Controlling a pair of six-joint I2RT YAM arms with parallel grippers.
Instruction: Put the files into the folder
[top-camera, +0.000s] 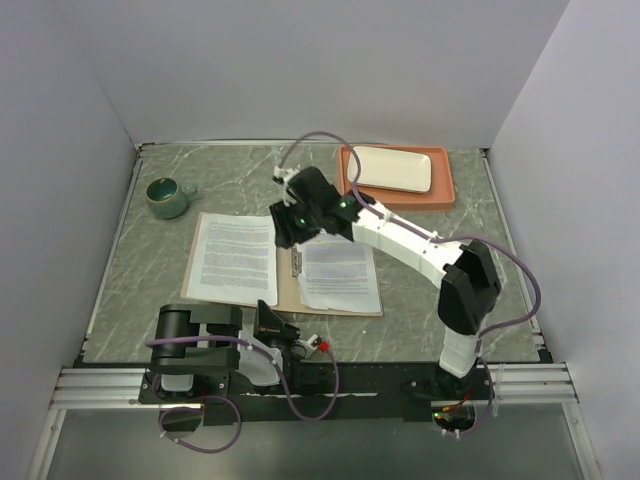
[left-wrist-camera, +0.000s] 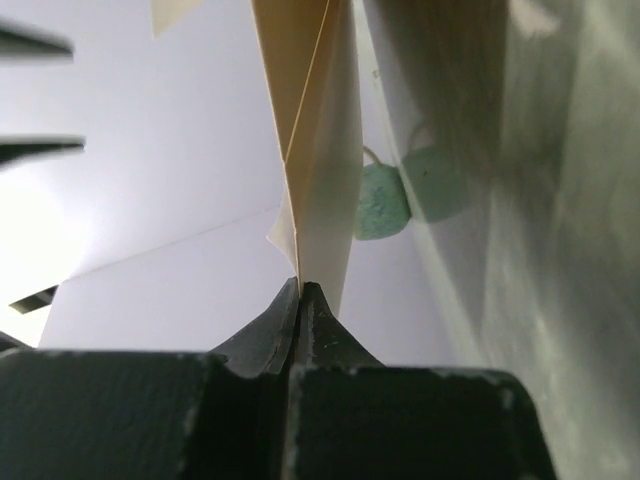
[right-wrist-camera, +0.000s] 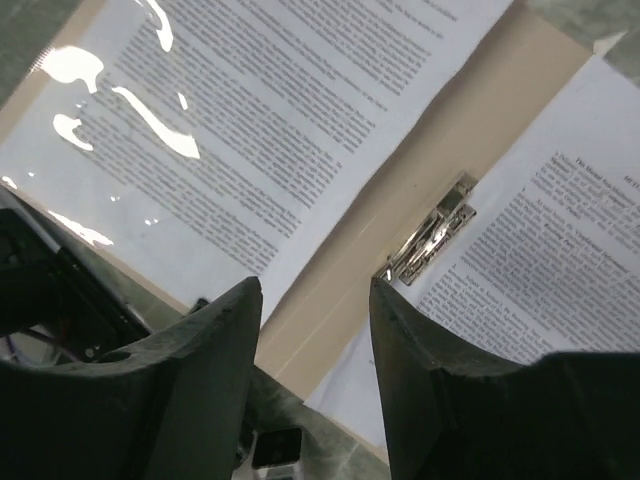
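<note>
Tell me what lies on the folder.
A sleeved sheet covers the left half of the folder, with a metal clip on the bare strip beside it. A second sheet borders that strip; the folder lies beneath it too.

Glossy clear sleeve (right-wrist-camera: 150, 130), matt cardboard folder (right-wrist-camera: 480, 130), metal clip (right-wrist-camera: 432, 237)
</note>
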